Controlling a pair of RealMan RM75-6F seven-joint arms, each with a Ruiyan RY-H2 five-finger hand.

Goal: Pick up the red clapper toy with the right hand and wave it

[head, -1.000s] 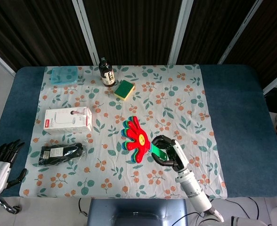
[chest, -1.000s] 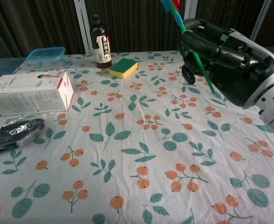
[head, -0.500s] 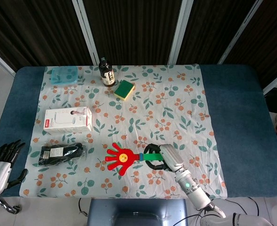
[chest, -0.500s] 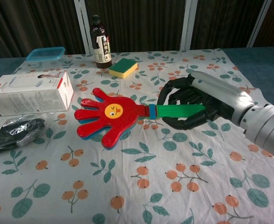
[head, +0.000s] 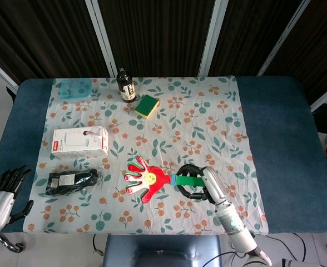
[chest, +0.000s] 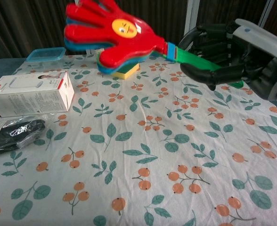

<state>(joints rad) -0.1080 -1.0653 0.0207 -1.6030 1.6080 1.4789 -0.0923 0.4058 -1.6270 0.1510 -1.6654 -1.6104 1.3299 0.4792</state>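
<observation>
Head view: our right hand (head: 199,183) wraps the green handle of the red hand-shaped plastic clapper toy (head: 143,177), over the floral tablecloth (head: 219,122); our left hand (head: 5,192) idles, fingers apart. Chest view: we grip the toy (chest: 111,32) by the handle's end and carry it clear above the cloth, so its head can swing freely.

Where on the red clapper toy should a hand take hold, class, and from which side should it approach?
Take the red clapper toy by its narrow green handle, approaching from the end opposite the wide red palm. The handle is slim enough for fingers to wrap, and it leaves the palm free to swing. The right hand grips it there.
</observation>
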